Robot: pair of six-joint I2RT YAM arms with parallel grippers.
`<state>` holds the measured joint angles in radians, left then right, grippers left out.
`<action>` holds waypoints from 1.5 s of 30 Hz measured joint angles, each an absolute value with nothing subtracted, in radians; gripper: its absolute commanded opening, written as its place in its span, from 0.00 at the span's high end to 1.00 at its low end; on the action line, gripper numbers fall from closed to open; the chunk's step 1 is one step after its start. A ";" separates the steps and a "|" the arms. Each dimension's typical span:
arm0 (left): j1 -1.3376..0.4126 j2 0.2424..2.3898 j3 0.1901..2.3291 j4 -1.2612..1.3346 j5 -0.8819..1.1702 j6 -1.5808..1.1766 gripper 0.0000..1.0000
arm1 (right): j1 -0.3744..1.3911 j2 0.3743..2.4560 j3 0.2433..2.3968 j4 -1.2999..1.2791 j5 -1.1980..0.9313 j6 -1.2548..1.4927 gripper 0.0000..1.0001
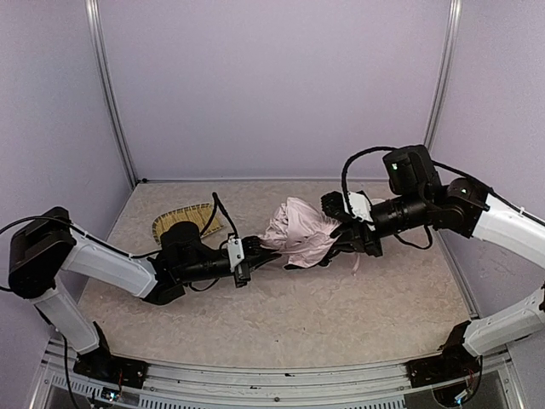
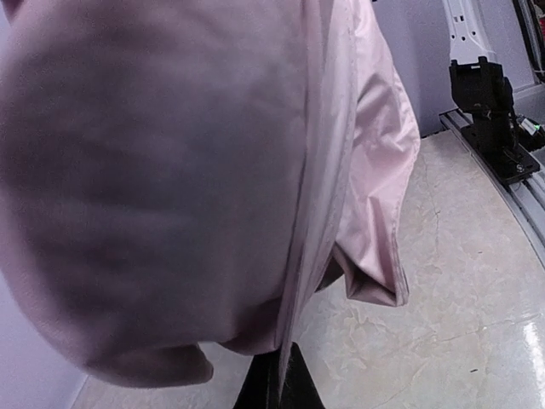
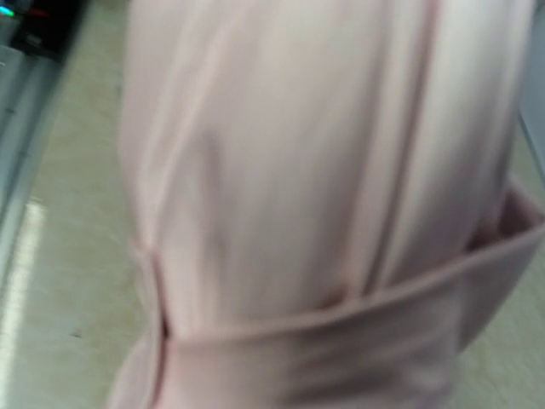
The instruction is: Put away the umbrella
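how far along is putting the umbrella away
Done: the umbrella is collapsed into a loose pink bundle. In hand: the left tool is shut on one end, and the right tool meets the other, grip unclear. Remaining: the fabric hangs baggy and is not yet stowed.

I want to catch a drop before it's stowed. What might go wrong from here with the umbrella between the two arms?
1. The left gripper is shut on the umbrella, seemingly on loose pink fabric, which may slip or tear if the arms pull apart.
2. Fabric fills both wrist views, so the right gripper's hold cannot be checked.
3. The left arm lies close to the bamboo tray and might knock it.
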<state>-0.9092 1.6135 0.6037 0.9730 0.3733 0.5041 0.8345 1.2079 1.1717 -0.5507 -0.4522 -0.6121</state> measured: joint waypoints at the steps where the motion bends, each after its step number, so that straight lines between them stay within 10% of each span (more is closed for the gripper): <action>1: -0.909 1.626 0.621 0.973 0.381 0.523 1.00 | 0.833 1.203 1.172 -0.559 -0.480 -0.615 1.00; 17: -0.879 1.876 0.602 1.282 0.614 0.796 1.00 | 1.066 1.229 1.030 -0.541 -0.376 -0.640 1.00; 45: -0.883 1.898 0.668 0.991 0.767 0.932 1.00 | 1.312 1.420 0.796 -0.227 -0.077 -0.723 1.00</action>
<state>-0.8833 1.8977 0.6682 0.9913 0.7673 0.9321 1.3117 1.4204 0.7963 -0.2268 -0.0772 -0.7235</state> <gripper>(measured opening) 0.006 0.228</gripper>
